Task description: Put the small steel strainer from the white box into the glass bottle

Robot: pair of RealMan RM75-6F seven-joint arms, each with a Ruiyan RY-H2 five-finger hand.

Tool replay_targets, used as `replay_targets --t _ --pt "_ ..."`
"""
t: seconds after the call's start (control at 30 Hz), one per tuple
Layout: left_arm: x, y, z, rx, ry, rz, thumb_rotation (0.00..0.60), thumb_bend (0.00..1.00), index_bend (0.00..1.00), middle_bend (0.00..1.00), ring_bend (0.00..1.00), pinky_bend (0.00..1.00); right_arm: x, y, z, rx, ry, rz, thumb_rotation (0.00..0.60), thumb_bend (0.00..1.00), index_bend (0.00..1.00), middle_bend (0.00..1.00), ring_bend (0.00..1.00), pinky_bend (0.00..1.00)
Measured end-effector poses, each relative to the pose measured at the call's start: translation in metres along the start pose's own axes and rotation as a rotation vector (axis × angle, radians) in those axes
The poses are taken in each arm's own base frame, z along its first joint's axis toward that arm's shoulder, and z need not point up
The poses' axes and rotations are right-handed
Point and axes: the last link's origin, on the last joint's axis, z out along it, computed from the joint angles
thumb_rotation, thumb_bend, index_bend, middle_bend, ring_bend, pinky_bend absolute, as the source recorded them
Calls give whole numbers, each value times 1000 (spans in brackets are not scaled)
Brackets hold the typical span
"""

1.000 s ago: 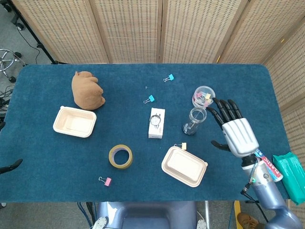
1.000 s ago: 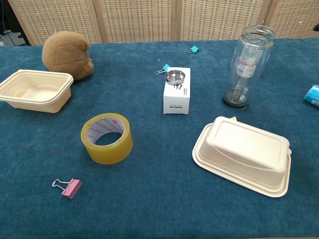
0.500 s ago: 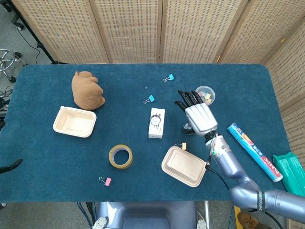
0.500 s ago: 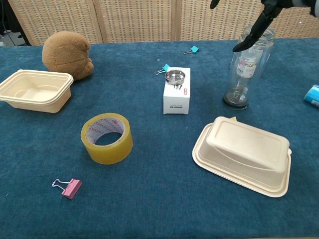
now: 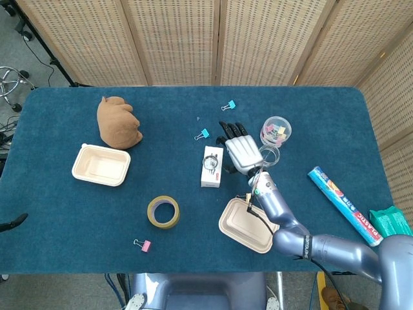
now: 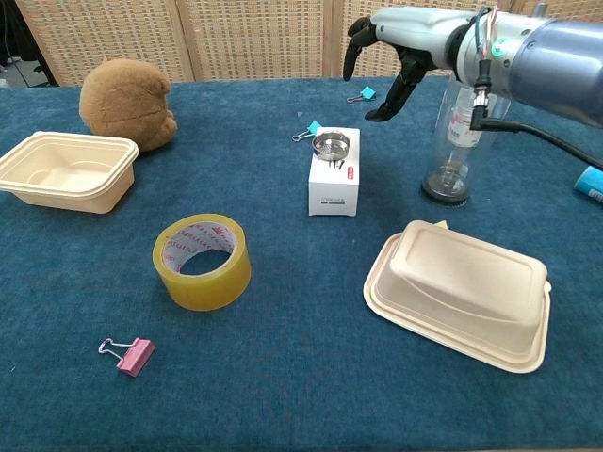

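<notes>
The small steel strainer lies on top of the white box at the table's middle. The empty glass bottle stands upright to the right of the box. My right hand hovers above the table between box and bottle, fingers spread and pointing toward the far edge, holding nothing. In the head view it covers part of the bottle. It sits just right of the strainer without touching it. My left hand shows only at the head view's left edge.
A lidded beige container lies in front of the bottle. A yellow tape roll, an open beige tray, a brown plush, a jar of clips, a blue foil box and scattered binder clips surround them.
My right hand has swept left from the table's right side, past the bottle, to a spot beside the white box. The strainer, box and bottle have not moved.
</notes>
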Motion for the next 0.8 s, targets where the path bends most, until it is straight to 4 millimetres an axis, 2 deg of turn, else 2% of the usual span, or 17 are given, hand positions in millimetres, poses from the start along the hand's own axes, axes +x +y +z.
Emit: replay_targets --t 0.13,0.43,0.8 --pt "-1 0 1 1 -1 1 600 113 0 0 0 0 -11 -8 11 -17 -30 26 600 347 347 0 0 0" --pt "-2 0 2 6 -12 1 600 113 0 0 0 0 -23 -25 22 -19 -65 70 600 351 370 0 0 0" --pt "-1 -2 0 3 -21 -7 600 113 0 0 0 0 -34 -27 28 -43 -72 55 600 367 421 0 0 0"
